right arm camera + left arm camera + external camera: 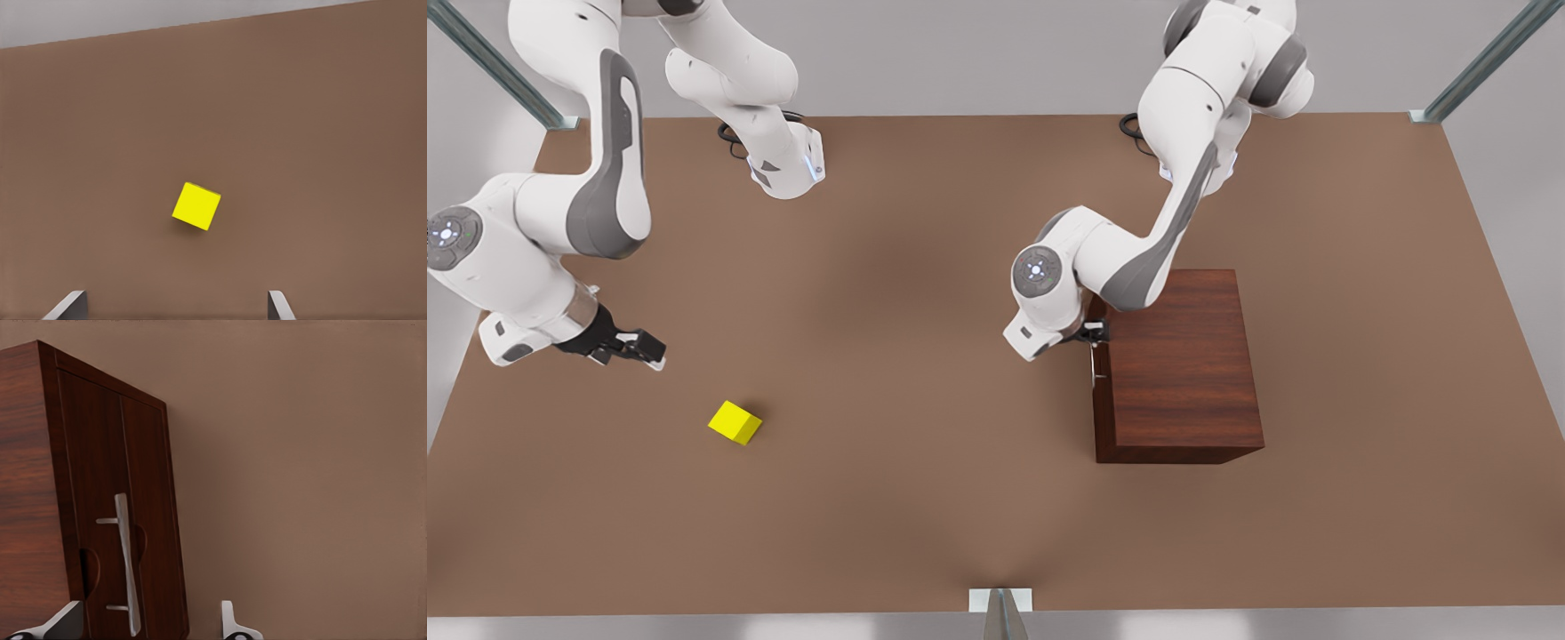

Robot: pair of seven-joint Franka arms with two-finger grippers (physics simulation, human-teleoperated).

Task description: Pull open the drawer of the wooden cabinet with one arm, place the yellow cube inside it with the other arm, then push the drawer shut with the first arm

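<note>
The wooden cabinet (1183, 364) stands right of centre in the front view, its drawer (90, 467) shut flush. My left gripper (1096, 333) is at the cabinet's front face, open, and its fingertips (233, 628) are still short of the thin silver handle (125, 573). On the table at the front view's left lies the yellow cube (735, 422). My right gripper (645, 348) hovers open above and to the left of it in that view. In the right wrist view the yellow cube (196, 207) sits ahead of the open fingers (70, 305), apart from them.
The brown table (925, 498) stretches wide between cube and cabinet. Metal frame posts (1476, 67) stand at the far corners, and a bracket (1000, 604) sits at the middle of the near edge. Both arm bases are at the far edge.
</note>
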